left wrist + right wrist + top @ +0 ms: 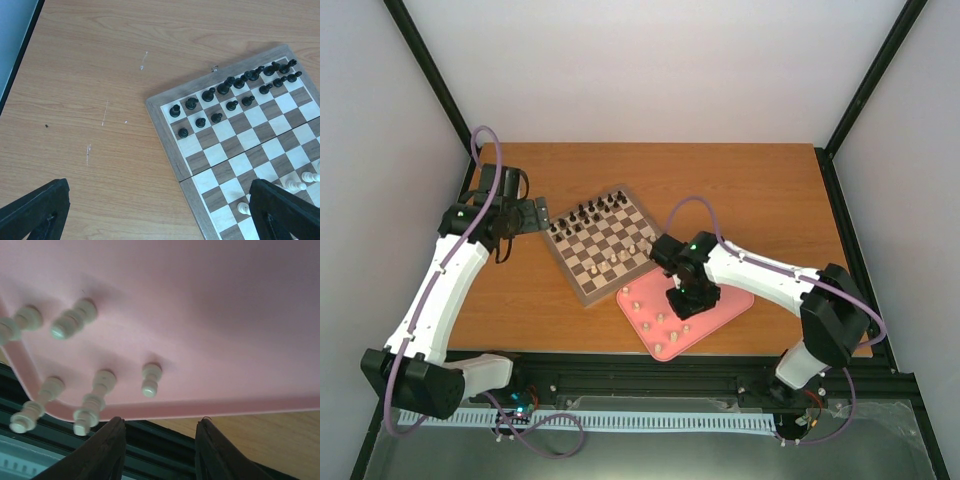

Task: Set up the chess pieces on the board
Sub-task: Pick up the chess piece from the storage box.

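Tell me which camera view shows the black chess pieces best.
The left wrist view: the black pieces stand in two rows along one edge of the board, each one distinct. The top external view shows them only as tiny dark specks. The right wrist view shows none, only the pink tray and pale pieces.

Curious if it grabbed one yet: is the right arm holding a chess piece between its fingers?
No, the right arm's fingers stand apart with nothing between them; the pale pieces sit on the pink tray.
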### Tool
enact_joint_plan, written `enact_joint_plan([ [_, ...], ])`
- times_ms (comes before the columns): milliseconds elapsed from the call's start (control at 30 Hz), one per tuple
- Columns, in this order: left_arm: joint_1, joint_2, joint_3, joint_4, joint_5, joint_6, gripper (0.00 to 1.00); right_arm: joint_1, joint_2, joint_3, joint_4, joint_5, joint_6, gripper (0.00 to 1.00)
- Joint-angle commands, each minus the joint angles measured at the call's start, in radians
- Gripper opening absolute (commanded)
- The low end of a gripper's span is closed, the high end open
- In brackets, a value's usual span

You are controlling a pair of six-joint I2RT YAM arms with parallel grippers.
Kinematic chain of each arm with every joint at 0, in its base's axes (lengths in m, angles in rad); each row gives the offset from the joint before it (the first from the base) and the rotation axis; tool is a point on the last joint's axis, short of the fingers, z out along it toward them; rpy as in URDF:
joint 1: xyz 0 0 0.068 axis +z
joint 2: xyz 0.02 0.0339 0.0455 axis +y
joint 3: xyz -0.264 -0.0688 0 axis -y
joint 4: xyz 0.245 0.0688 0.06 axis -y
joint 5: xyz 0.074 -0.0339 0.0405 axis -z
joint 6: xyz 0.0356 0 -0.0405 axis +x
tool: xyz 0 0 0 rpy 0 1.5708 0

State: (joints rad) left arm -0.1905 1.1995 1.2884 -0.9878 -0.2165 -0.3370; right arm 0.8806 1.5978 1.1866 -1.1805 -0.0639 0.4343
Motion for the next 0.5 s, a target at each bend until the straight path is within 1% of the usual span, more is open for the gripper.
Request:
enact_joint_plan([
  [0, 0.006, 0.008, 0.007, 0.015, 0.013, 0.001, 1.0, 0.006, -0.034, -0.09, 0.061, -0.028, 0.042, 0.39],
  [133, 0.006, 0.014, 0.008, 0.015, 0.02, -0.002, 1.0, 0.01, -0.034, -0.127, 0.102, -0.062, 0.045, 0.4],
  [467, 0.006, 0.003, -0.006, 0.016, 0.013, 0.001, 1.0, 0.018, 0.003, -0.165, 0.134, -0.092, 0.024, 0.4],
])
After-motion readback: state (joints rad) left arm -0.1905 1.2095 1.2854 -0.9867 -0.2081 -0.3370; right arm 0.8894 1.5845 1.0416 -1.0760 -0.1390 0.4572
